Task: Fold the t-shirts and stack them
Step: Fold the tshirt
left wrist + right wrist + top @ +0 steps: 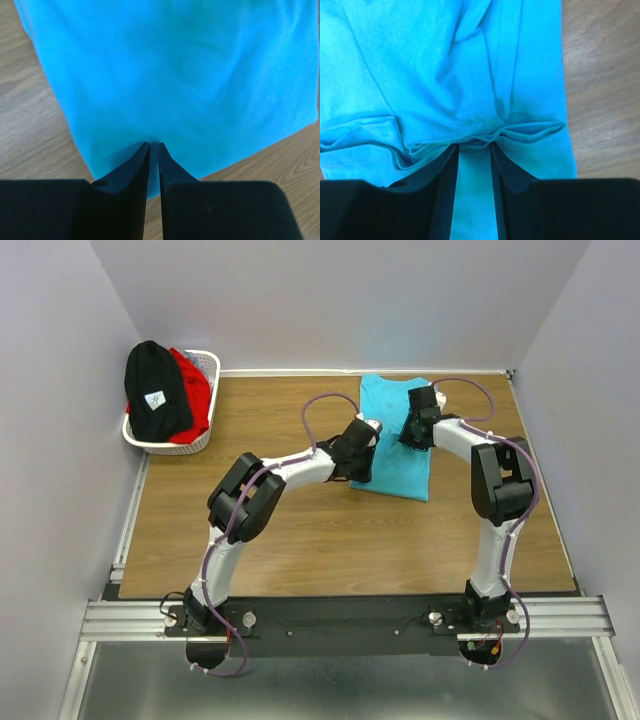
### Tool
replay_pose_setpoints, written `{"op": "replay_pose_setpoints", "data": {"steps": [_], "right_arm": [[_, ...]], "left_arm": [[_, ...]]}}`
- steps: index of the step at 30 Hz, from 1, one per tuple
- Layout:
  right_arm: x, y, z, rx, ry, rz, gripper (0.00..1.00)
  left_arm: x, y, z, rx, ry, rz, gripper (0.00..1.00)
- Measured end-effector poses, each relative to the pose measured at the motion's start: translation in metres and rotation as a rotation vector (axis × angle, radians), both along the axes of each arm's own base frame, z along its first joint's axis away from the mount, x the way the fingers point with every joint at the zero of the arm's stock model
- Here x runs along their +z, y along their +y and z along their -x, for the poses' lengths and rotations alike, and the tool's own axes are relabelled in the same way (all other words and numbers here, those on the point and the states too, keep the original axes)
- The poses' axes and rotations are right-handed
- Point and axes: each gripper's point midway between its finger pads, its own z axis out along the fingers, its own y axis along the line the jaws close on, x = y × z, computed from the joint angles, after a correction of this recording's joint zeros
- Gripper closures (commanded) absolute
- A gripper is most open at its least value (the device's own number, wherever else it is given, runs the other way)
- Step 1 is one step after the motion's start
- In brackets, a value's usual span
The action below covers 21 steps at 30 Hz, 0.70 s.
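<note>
in the upper left of the top view a white basket (205,443) sits on the wooden table (300,530), holding a black t-shirt (157,390) with a small white label and, just right of it, a red t-shirt (195,390). right of centre, the left gripper (362,458) is down at the lower left edge of the turquoise t-shirt (398,455), which lies flat on the table towards the upper right. in the left wrist view its fingers (131,170) are pressed almost together, only a thin slit between them, just above the shirt's edge. further right, the right gripper (416,430) rests on the shirt's upper part. its fingers (445,175) are part open over a bunched fold at a stitched hem.
</note>
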Motion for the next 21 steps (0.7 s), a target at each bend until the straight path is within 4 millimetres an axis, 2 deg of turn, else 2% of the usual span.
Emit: {"op": "replay_pose_setpoints", "data": {"steps": [4, 11, 17, 21], "right_arm": [[0.005, -0.005, -0.007, -0.011, -0.014, 0.010, 0.61], [0.018, -0.022, -0.031, -0.046, -0.061, 0.009, 0.61], [0.015, -0.030, -0.032, -0.060, -0.054, 0.011, 0.60], [0.024, -0.030, -0.019, -0.053, -0.055, 0.003, 0.59]], "left_arm": [[-0.002, -0.002, 0.004, 0.002, 0.006, 0.000, 0.82], [-0.005, -0.002, 0.004, 0.014, 0.006, 0.005, 0.82], [-0.005, -0.003, 0.004, 0.023, 0.006, 0.017, 0.82], [-0.006, -0.002, 0.006, 0.041, 0.008, 0.041, 0.84]]}}
